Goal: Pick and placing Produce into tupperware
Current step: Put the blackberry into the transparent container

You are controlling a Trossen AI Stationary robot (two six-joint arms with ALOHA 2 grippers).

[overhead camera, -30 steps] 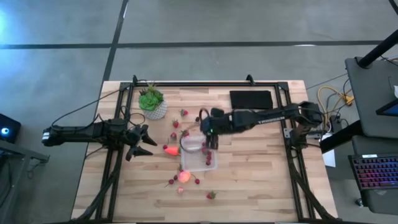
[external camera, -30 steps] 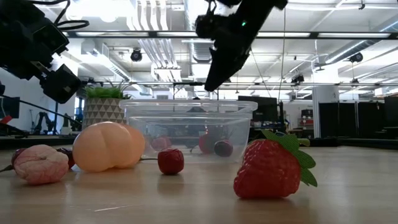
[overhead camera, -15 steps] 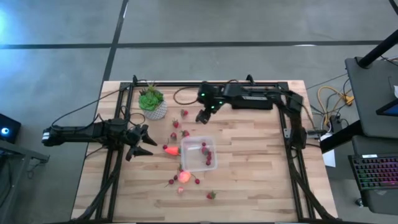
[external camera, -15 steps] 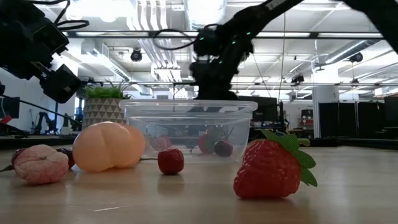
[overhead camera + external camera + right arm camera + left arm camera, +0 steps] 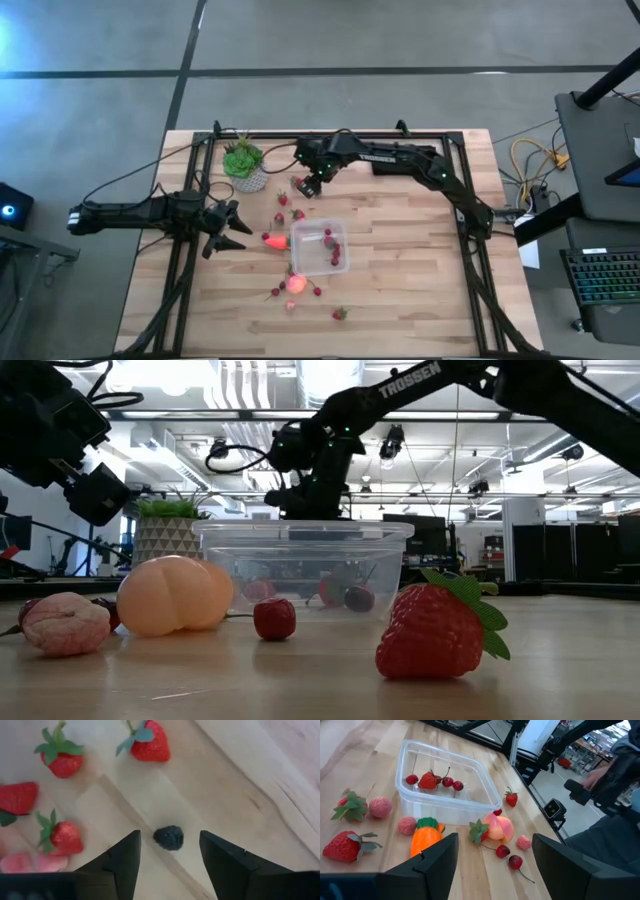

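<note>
My right gripper (image 5: 308,185) is open and reaches over the far-left part of the table. In its wrist view the fingers (image 5: 168,833) stand on either side of a small dark berry (image 5: 168,839) lying on the wood, with a gap on both sides. Red strawberries (image 5: 152,746) lie around it. The clear tupperware (image 5: 320,248) sits at mid-table with a few small red fruits (image 5: 442,781) inside. An orange carrot (image 5: 274,241) lies at its left and a pink-red round fruit (image 5: 296,284) at its near side. My left gripper (image 5: 226,229) waits open left of the carrot.
A green plant in a pale pot (image 5: 245,163) stands left of my right gripper. A black pad (image 5: 408,161) lies at the far edge under the right arm. Loose berries (image 5: 340,313) are scattered near the tupperware. Black frame rails (image 5: 185,250) run along both table sides.
My right gripper has swung from above the tupperware toward the far-left of the table, ending low over the loose berries near the plant. The tupperware and its contents have stayed put.
</note>
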